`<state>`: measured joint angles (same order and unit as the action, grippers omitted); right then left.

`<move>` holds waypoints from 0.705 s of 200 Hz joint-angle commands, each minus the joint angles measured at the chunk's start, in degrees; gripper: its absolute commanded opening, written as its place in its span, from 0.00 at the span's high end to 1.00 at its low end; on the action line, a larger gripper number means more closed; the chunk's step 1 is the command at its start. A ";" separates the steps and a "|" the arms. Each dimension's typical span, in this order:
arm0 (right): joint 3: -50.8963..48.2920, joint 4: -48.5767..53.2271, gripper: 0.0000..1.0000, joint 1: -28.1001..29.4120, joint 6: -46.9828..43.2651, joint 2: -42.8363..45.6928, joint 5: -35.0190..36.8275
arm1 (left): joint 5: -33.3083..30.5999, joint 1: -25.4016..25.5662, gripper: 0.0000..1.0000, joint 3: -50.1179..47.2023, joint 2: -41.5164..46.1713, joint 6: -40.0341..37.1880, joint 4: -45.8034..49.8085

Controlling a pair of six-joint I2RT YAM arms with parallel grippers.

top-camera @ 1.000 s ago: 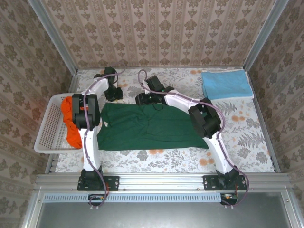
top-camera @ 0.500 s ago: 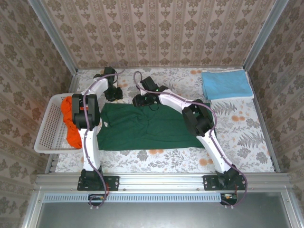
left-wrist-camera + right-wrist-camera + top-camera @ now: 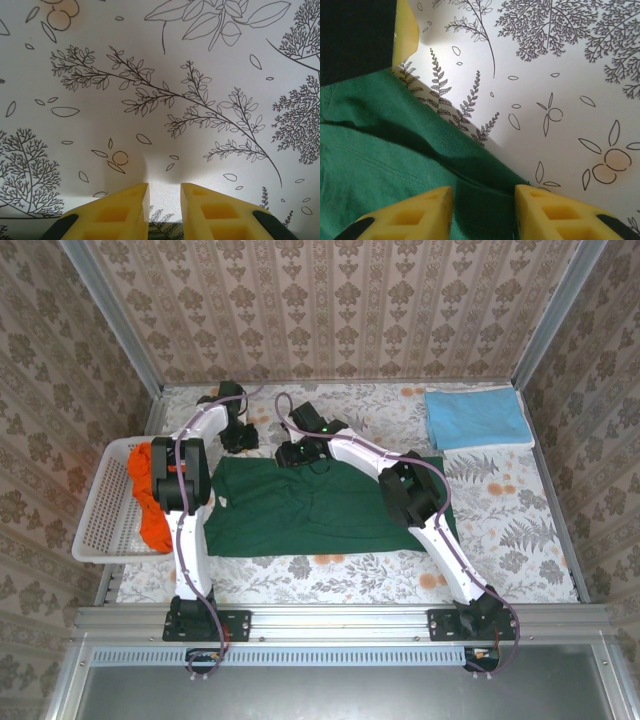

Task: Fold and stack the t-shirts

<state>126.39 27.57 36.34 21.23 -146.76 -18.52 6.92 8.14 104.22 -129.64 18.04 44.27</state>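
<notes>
R pincer: fingers apart, astride far edge of dark green cloth t-shirt, not clamped. L pincer, just left: narrow gap, empty, over floral-print tabletop. Green lies spread, unfolded. Far right: light blue cloth t-shirt, folded; 1 done. Far left: bright orange t-shirt cloth bunched in white plastic lattice basket, count unclear. 1 green, 1 blue.

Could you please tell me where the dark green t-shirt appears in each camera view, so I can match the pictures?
Top external: the dark green t-shirt lies spread flat in the middle of the picture.
Right wrist: it fills the lower left, its edge running down between the fingers of the right claw.
Left wrist: printed tablecloth lies ahead of the left claw.
Shared landmark: the cloth's fern-and-fruit print.
</notes>
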 commanded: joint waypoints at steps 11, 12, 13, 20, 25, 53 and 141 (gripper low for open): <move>1.86 2.49 0.69 0.58 -0.60 -1.04 -1.40 | 0.87 -0.33 0.77 -0.03 -0.17 0.57 0.46; 1.85 2.44 0.69 0.58 -0.59 -1.01 -1.46 | 0.89 -0.33 0.77 -0.01 -0.17 0.54 0.46; 1.85 2.48 0.69 0.58 -0.63 -0.96 -1.44 | 0.85 -0.32 0.77 -0.04 -0.17 0.56 0.46; 1.87 2.55 0.72 0.64 -0.76 -0.59 -1.48 | 0.84 -0.32 0.77 0.00 -0.15 0.57 0.46; 1.85 2.57 0.74 0.66 -0.89 -0.39 -1.43 | 0.82 -0.35 0.77 -0.07 -0.17 0.54 0.47; 1.85 2.92 0.79 0.84 -1.92 1.20 -1.87 | 0.84 -0.32 0.77 -0.07 -0.17 0.58 0.44; -0.26 4.77 0.85 1.54 -3.35 5.65 -0.07 | 0.82 -0.24 0.77 0.08 -0.19 0.54 0.46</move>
<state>126.34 30.50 37.41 19.25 -146.30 -18.87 6.92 8.14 104.22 -129.64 18.04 44.18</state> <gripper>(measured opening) 0.151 0.228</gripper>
